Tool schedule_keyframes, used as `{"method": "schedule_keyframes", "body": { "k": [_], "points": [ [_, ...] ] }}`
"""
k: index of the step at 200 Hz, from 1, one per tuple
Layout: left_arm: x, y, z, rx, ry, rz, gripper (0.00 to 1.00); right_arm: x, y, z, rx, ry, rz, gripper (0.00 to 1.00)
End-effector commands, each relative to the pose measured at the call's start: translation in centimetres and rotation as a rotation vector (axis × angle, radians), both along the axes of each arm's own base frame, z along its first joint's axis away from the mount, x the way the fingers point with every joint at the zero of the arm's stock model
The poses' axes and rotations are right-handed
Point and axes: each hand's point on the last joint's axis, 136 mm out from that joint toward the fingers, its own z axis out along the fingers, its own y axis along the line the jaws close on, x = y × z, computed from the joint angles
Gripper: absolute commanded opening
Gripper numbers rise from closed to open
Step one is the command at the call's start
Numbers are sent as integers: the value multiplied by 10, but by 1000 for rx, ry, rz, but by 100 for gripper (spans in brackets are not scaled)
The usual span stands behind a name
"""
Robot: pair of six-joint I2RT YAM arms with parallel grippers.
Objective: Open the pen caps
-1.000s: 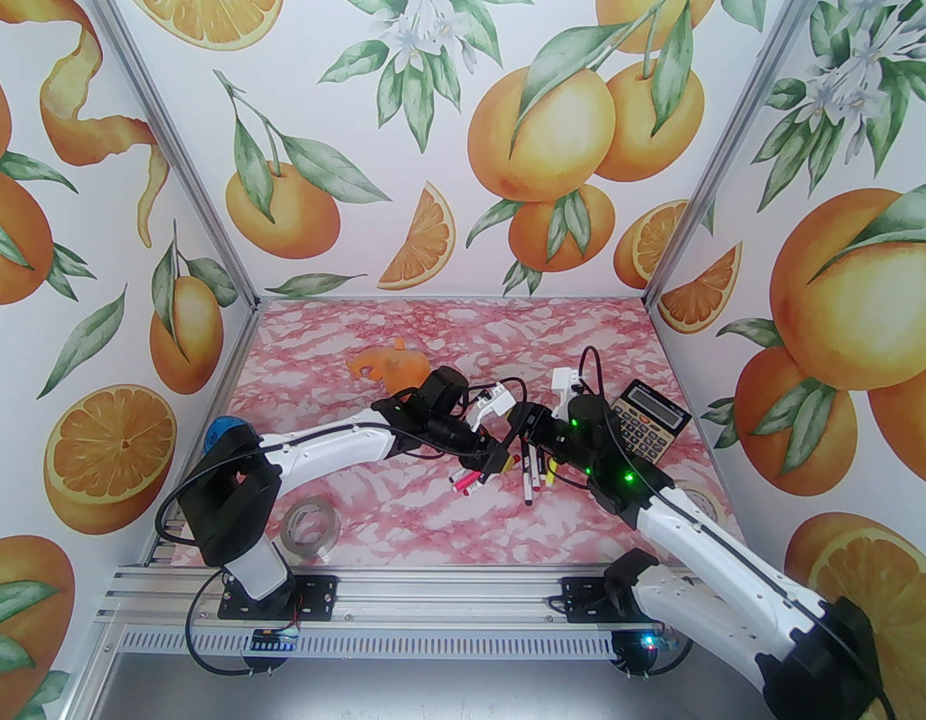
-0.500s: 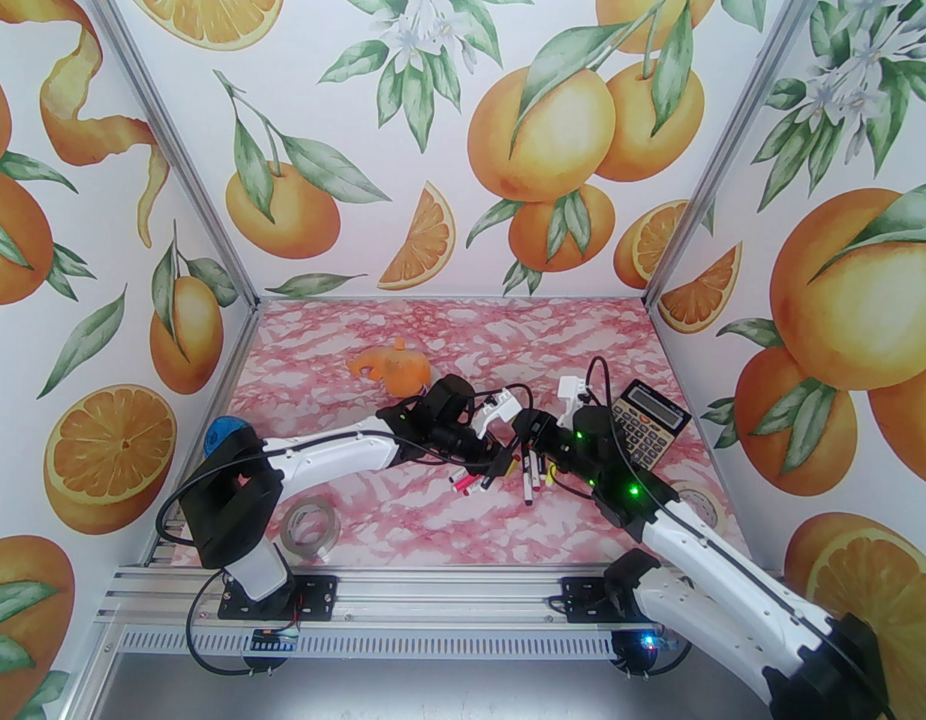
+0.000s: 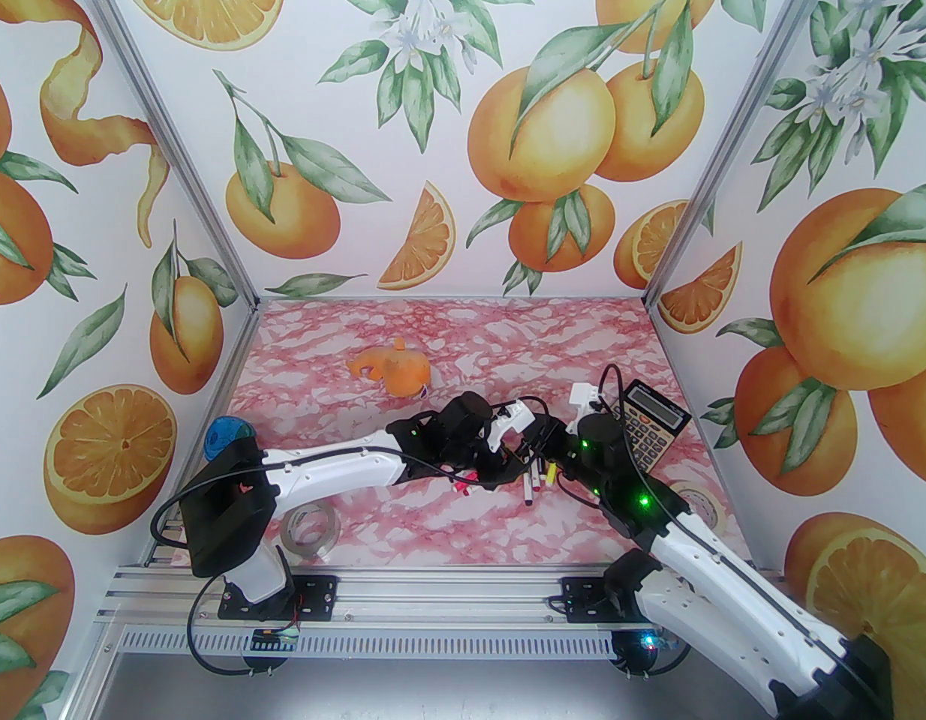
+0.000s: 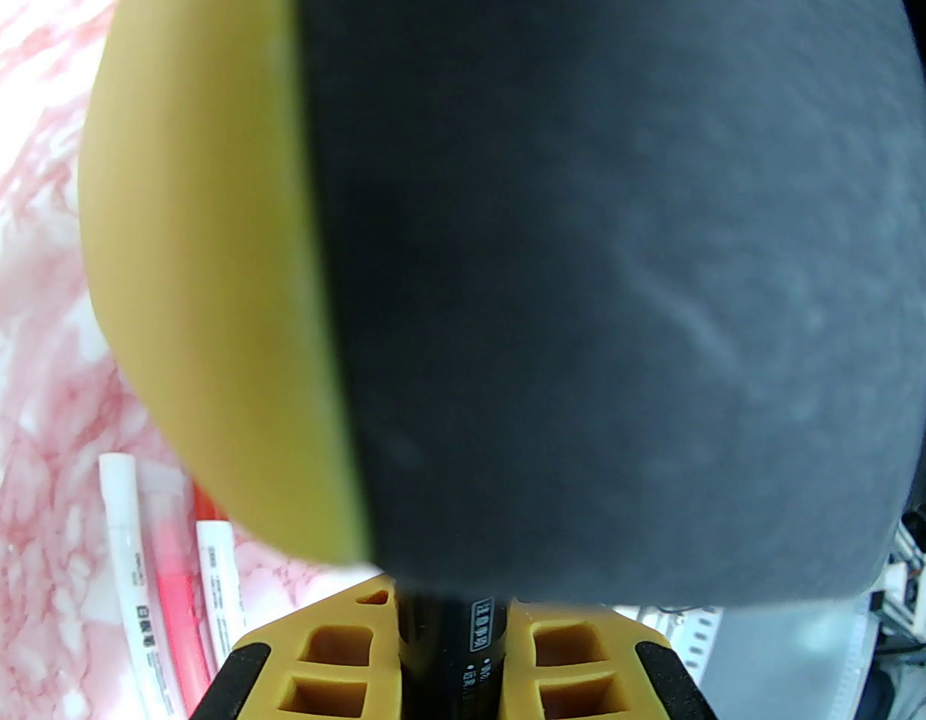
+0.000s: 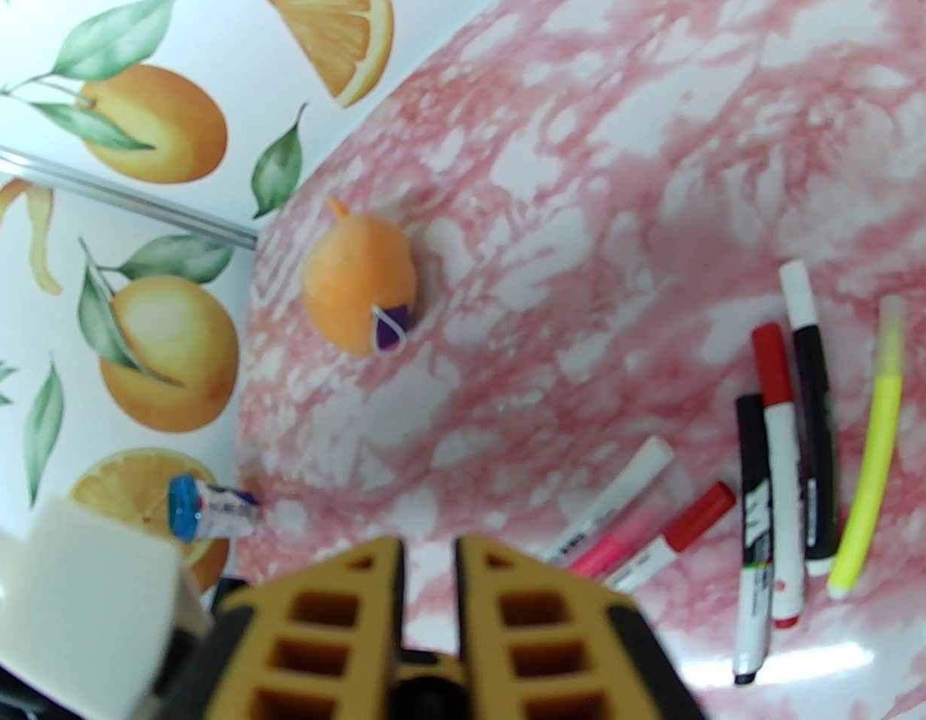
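— While both arms meet mid-table, which step is this?

— From above, the left gripper [image 3: 506, 466] and the right gripper [image 3: 532, 443] sit tip to tip, just over the loose pens [image 3: 528, 484] on the table [image 3: 433, 529]. I judge it the uncapping of one pen: one arm holds, the other takes the cap.

— And the left wrist?

— Its fingers [image 4: 386, 657] are clamped on a black pen [image 4: 463, 627], held off the table. The pen's long axis runs straight away from the lens. A blurred yellow-and-black finger [image 4: 583, 252], probably the right gripper's, hides the far end, cap included.

— The right wrist?

— The fingers [image 5: 583, 627] are nearly together, with a thin slit between them. A dark round shape [image 5: 425, 691] lies deep in the slit, maybe the cap end-on. Whether they grip it I cannot tell.

— Next?

— Likely a firm pinch on the cap, then a pull straight along the barrel, with no bending.
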Motion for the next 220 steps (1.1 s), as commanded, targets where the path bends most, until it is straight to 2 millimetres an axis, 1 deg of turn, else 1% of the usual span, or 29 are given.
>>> {"method": "schedule_keyframes", "body": {
  "k": [1,57,97,118,156,182,220],
  "points": [
    [-5,21,-21,133,3,32,4,17,-40,17,-35,-49,-217,9],
    [-15,21,-32,176,1,12,1,26,-57,29,-15,-64,-263,8],
    [-22,18,-38,195,9,-9,0,28,-73,37,-16,-80,-303,8],
    [-24,17,-43,211,13,-18,0,30,-79,41,-24,-88,-317,8],
    [-32,13,-48,214,41,-43,0,34,-81,50,-18,-127,-325,7],
    [-37,6,-45,164,74,-62,0,36,-78,57,-14,-168,-307,8],
    [-44,0,-42,134,111,-94,0,37,-83,60,-30,-185,-315,7]
  ]
}}
